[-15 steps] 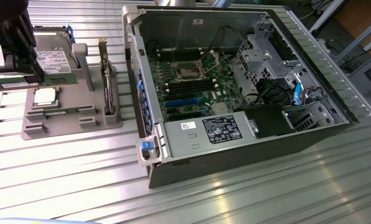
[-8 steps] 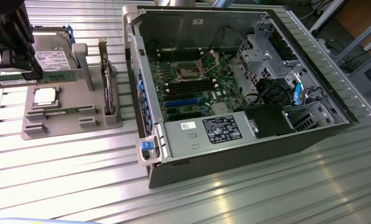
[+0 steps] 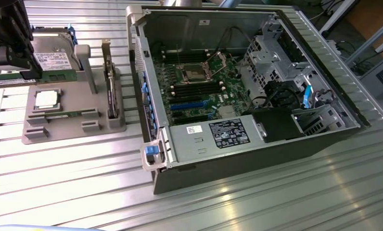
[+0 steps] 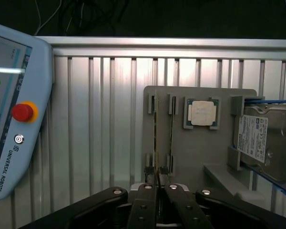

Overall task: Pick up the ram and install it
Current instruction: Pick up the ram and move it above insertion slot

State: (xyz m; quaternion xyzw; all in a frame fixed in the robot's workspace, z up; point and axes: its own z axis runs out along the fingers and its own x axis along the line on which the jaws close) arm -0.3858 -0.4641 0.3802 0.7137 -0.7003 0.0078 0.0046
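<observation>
Gripper [image 3: 26,72] almost fully closed, pinching the ram [image 3: 50,78] by its two flat faces. Fingers [image 4: 145,200] drawn in tight in the wrist view, with just the thin board edge between them. Ram held level and on edge, raised over the grey tray [image 3: 70,132], long side running along the tray's length. Wrist upright above the tray's end toward the exterior view's left, fingers pointing straight down at it.

On the tray close to the ram, a square silver processor [image 3: 47,98] seated in its recess. At the tray's far side, behind the processor, a hard drive [image 3: 50,55]. At the tray's end toward the exterior view's right, a dark card [image 3: 109,82] standing upright in a slot.

Close beside the tray on that same side, an open computer case [image 3: 243,163] lying on the ribbed metal table [image 3: 275,202], green motherboard [image 3: 204,82] exposed. Apart from the tray in the wrist view, a control pendant [image 4: 19,114] with a red button.
</observation>
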